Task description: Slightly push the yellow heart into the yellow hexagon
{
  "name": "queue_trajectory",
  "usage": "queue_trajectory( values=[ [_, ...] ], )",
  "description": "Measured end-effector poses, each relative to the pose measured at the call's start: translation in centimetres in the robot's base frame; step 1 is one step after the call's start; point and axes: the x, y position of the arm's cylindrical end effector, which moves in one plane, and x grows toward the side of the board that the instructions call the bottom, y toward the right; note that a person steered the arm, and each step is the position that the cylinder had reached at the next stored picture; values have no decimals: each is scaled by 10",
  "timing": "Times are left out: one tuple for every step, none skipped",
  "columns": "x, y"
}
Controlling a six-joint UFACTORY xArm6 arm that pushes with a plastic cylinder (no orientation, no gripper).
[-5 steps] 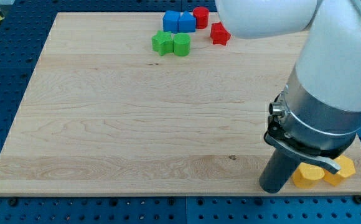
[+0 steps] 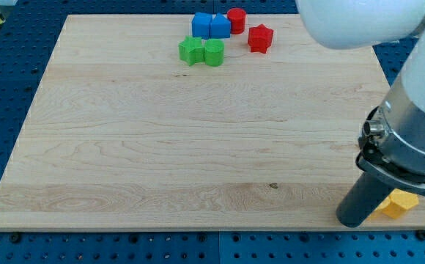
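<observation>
My tip [image 2: 354, 222] rests on the board near its bottom right corner. Just to the right of the rod, one yellow block [image 2: 400, 204] shows at the board's bottom edge, partly behind the rod. It is the hexagon. The second yellow block is mostly hidden behind the rod and arm. The rod touches or nearly touches this second block on its left side.
At the view's top lie two blue blocks [image 2: 201, 24] [image 2: 220, 26], a red cylinder [image 2: 236, 20], a red star-like block [image 2: 260, 38], a green star-like block [image 2: 191, 50] and a green cylinder [image 2: 214, 53]. The wooden board [image 2: 161, 147] ends just below and right of my tip.
The rod and arm have moved to the view's right. Two yellow blocks showed beside the rod before; now one is mostly hidden by the rod, and the other is about where it was.
</observation>
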Motion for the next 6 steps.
queue_trajectory(
  values=[
    [0, 8],
    [-9, -11],
    [-40, -75],
    [-89, -135],
    [-162, -191],
    [-236, -244]
  ],
)
